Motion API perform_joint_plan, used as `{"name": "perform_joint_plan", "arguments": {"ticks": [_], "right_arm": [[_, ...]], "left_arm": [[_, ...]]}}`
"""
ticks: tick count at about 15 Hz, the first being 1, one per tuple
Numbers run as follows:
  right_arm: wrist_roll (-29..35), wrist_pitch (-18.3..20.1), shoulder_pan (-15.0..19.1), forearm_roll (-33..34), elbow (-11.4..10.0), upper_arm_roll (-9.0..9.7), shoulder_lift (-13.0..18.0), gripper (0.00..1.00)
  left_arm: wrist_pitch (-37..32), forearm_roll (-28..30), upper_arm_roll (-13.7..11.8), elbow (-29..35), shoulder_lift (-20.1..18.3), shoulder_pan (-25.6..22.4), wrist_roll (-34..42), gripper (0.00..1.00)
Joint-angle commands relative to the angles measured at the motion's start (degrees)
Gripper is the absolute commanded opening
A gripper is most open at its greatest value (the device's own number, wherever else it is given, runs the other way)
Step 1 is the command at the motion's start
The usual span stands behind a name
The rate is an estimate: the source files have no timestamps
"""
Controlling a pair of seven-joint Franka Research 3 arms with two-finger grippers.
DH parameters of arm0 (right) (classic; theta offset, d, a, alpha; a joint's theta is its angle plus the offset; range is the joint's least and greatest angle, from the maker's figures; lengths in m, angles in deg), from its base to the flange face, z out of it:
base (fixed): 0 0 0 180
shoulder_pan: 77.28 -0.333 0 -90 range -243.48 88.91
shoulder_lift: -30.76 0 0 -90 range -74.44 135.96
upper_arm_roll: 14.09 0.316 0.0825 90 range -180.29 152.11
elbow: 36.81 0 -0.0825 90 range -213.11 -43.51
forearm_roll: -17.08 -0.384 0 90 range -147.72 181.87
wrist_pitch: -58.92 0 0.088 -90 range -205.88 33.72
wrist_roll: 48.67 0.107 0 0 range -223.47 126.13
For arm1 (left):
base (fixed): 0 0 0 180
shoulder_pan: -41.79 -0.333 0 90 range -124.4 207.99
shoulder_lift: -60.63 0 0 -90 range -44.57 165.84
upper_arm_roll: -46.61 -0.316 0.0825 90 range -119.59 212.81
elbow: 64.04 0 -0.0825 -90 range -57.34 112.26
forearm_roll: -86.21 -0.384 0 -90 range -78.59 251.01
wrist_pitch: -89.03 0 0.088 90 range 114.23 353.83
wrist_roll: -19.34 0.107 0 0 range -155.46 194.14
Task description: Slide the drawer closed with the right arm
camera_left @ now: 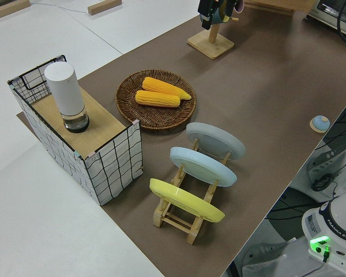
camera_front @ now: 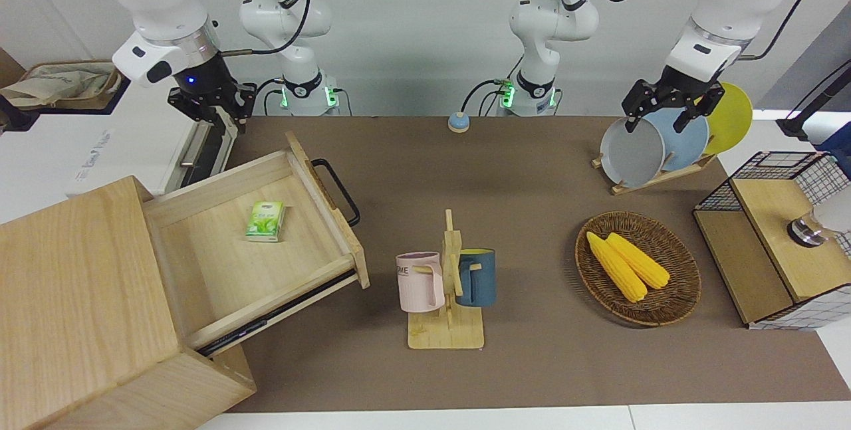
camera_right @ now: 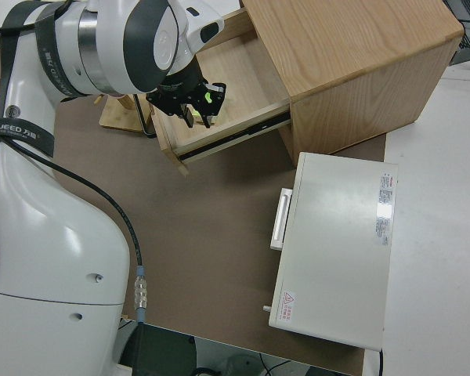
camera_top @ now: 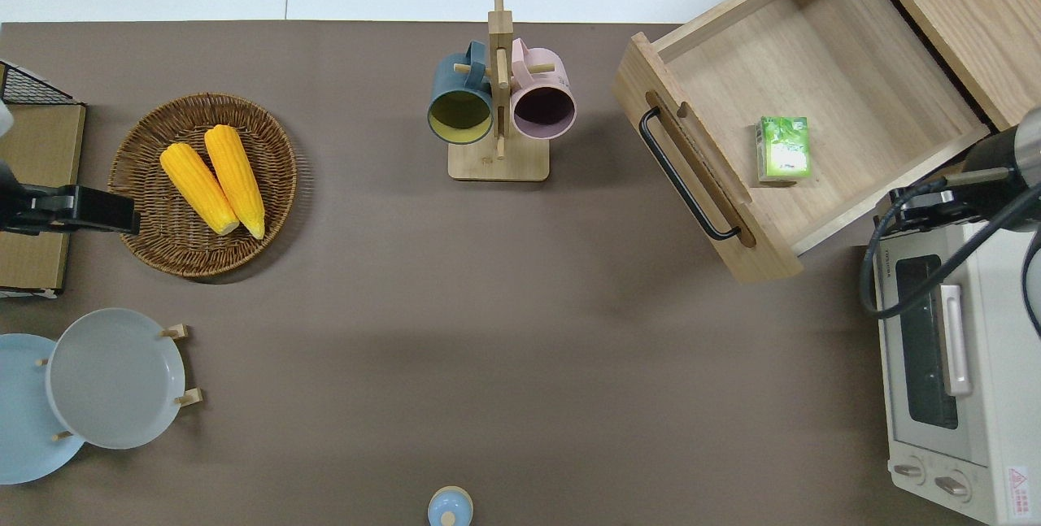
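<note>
The drawer (camera_front: 259, 244) stands pulled out; the right gripper (camera_front: 211, 113), fingers apart and empty, hangs over the toaster oven (camera_top: 951, 380).

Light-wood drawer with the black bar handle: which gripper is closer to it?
Right. The right gripper hangs over the white toaster oven, right beside the open drawer. The left gripper is parked at the opposite end of the table.
</note>
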Motion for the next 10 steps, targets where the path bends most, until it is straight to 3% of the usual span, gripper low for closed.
{"name": "perform_joint_plan", "arguments": {"ticks": [1,6,10], "right_arm": [[-1.4,0.88,0.08,0.67,-0.11,0.25,0.82,0.0],[-0.88,2.45,-0.45,0.67,0.06,0.42,0.91,0.0],[2.98,2.99,-2.56,0.75,1.56,0.25,0.91,0.0]], "left_arm": [[0.02,-0.72,-0.95,-1.17,0.76,0.99,0.43,1.0],[0.02,-0.72,-0.95,-1.17,0.76,0.99,0.43,1.0],[0.02,-0.72,-0.95,-1.17,0.76,0.99,0.43,1.0]]}}
